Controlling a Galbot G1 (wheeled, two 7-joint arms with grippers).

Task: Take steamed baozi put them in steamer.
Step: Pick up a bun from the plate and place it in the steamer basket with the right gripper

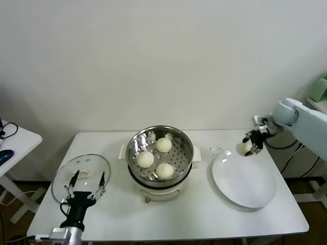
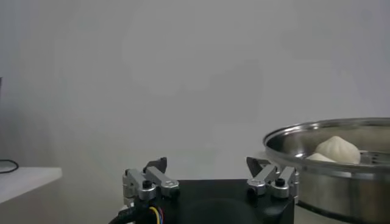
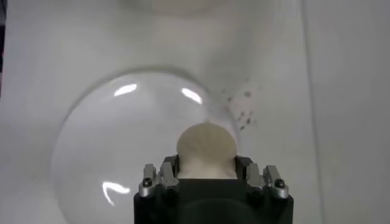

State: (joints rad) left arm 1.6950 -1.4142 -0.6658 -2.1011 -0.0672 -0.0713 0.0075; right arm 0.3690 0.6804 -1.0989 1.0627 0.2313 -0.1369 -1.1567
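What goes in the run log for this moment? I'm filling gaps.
right gripper: shut on baozi, above plate | steamer: three buns inside | left gripper: open, idle over glass lid

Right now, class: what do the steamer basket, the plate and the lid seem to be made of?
Steamer: polished metal, probably stainless steel; mirror-bright rim, perforated floor.
Plate: glossy white, likely ceramic or melamine; highlights show in the right wrist view.
Lid: clear glass, apparently; the table shows through.

Open white table [image 1: 204, 214] is left between the round steel steamer [image 1: 160, 153] and flat white plate [image 1: 244, 178]; three cream buns [image 1: 163, 145] occupy the basket floor.
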